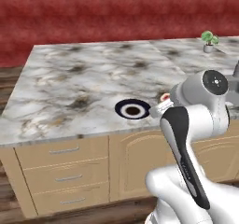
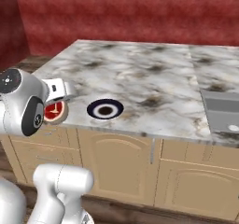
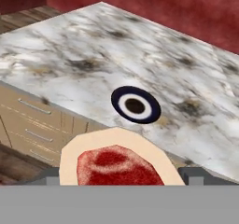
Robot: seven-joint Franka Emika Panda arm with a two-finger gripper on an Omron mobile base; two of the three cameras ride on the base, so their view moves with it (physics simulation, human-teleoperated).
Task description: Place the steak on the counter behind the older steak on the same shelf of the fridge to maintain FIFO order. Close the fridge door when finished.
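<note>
In the left base view, the white robot arm (image 1: 193, 139) rises at the lower right and covers part of the marble surface (image 1: 93, 78). A white plate (image 1: 133, 110) with a dark blue rim lies flat near the front edge of the surface. Just to its right, a small bit of the steak (image 1: 164, 97) peeks out from behind the arm. A little green plant (image 1: 209, 40) in a pot stands far back on the right. Tan drawers (image 1: 65, 174) sit under the surface.

In the right base view, the steak (image 2: 54, 111) is at the front left corner of the surface (image 2: 149, 78), just beside the arm and left of the plate (image 2: 105, 109) — the two are near but apart. A grey sink (image 2: 221, 108) is set into the surface on the right.

In the hand view, the steak (image 3: 116, 166) sits between the two dark fingertips of the gripper (image 3: 122, 177). One fingertip (image 3: 193, 175) stands on each side of it, spread wide — I cannot tell if they press on the meat. The plate (image 3: 135, 105) lies on the surface (image 3: 93, 45) beyond the steak.
</note>
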